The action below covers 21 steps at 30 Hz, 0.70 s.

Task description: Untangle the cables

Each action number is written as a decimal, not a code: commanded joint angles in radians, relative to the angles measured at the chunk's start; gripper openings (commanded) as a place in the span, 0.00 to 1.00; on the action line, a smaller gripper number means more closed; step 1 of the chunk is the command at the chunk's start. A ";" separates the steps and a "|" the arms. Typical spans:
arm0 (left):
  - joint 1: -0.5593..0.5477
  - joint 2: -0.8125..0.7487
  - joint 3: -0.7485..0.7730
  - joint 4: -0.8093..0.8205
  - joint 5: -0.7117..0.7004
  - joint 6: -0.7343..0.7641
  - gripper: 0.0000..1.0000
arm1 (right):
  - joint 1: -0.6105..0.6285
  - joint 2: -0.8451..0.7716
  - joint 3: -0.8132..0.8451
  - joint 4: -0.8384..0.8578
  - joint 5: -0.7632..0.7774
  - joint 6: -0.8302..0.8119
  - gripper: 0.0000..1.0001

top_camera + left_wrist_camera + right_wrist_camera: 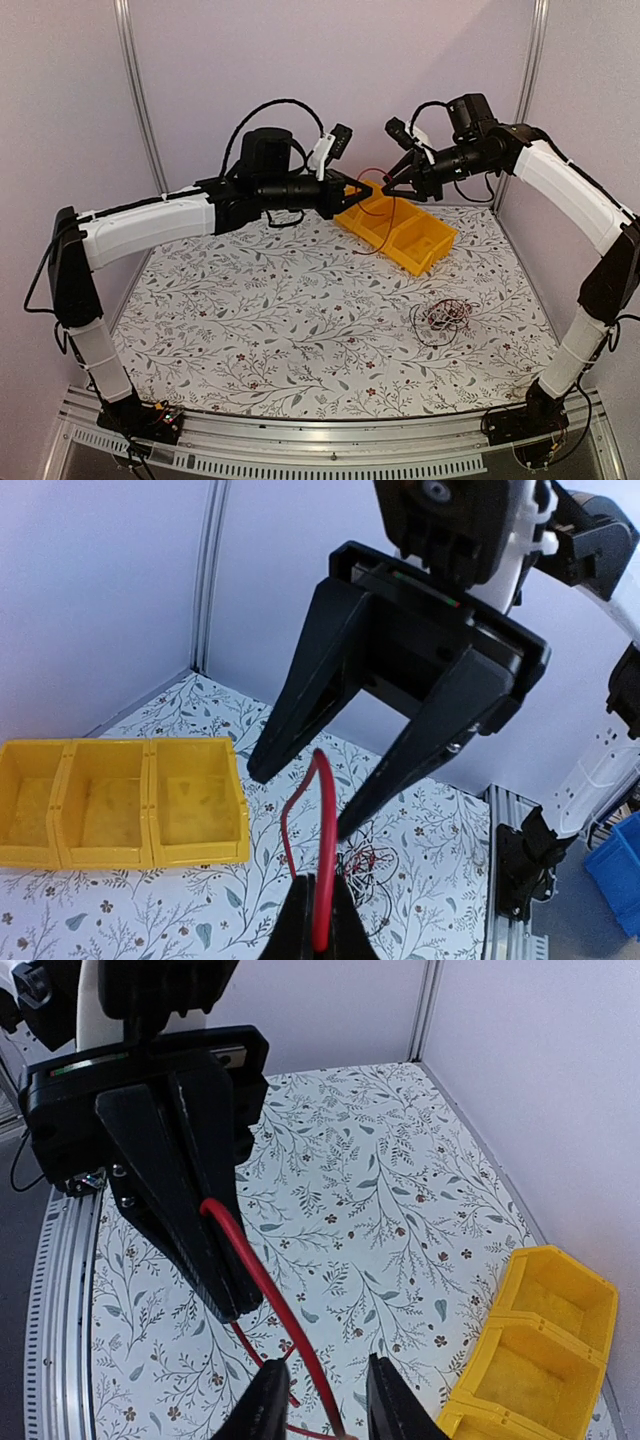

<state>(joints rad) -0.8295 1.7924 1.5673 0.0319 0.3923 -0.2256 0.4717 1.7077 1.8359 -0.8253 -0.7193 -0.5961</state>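
My left gripper [320, 932] is clamped tight on the red cable [327, 850], up in the air over the yellow bin [432, 247] at one o'clock on the table [250, 330]. My right gripper [320, 1400] meets it nose to nose with its jaws apart. The red strand runs loose between them, so nothing is pinched on that side yet. The rest of the cables, a small dark-and-red bundle [445, 318], lies at four o'clock, well apart from us.

To do this well, I reckon I should close the right squarely on the strand just beside the left's pinch, not on the slack loop arching at twelve. Then I part the hands slowly, left toward nine and right toward three. I'll watch the tail dangling at six over the bin, since it could snag a divider. Whether that tail is free of the bundle I cannot tell from here.
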 commanded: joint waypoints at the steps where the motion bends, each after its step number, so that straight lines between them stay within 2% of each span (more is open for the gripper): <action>1: -0.018 0.032 0.047 -0.029 0.026 0.031 0.00 | 0.009 0.020 0.039 0.000 -0.002 -0.010 0.19; 3: -0.019 0.032 0.045 -0.046 0.015 0.033 0.00 | 0.008 0.020 0.038 0.005 0.003 -0.010 0.02; 4: -0.019 0.032 0.044 -0.065 0.000 0.031 0.00 | 0.008 0.021 0.036 0.009 0.009 -0.008 0.00; 5: -0.020 0.029 0.042 -0.077 -0.031 0.024 0.05 | 0.009 0.021 0.033 0.015 0.019 -0.007 0.00; 8: -0.019 0.010 0.029 -0.129 -0.162 -0.014 0.38 | 0.007 0.024 0.015 0.044 0.074 -0.013 0.00; 11: -0.019 -0.050 -0.064 -0.140 -0.270 -0.052 0.56 | 0.008 0.040 0.000 0.101 0.134 -0.034 0.00; 14: -0.017 -0.131 -0.185 -0.114 -0.304 -0.071 0.60 | 0.007 0.078 0.001 0.181 0.186 -0.050 0.00; 21: -0.018 -0.272 -0.366 -0.109 -0.347 -0.137 0.60 | -0.003 0.243 0.078 0.391 0.319 -0.087 0.00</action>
<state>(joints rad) -0.8433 1.6058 1.2594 -0.0895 0.1005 -0.3077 0.4755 1.8561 1.8599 -0.5903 -0.5011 -0.6495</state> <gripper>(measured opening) 0.604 0.034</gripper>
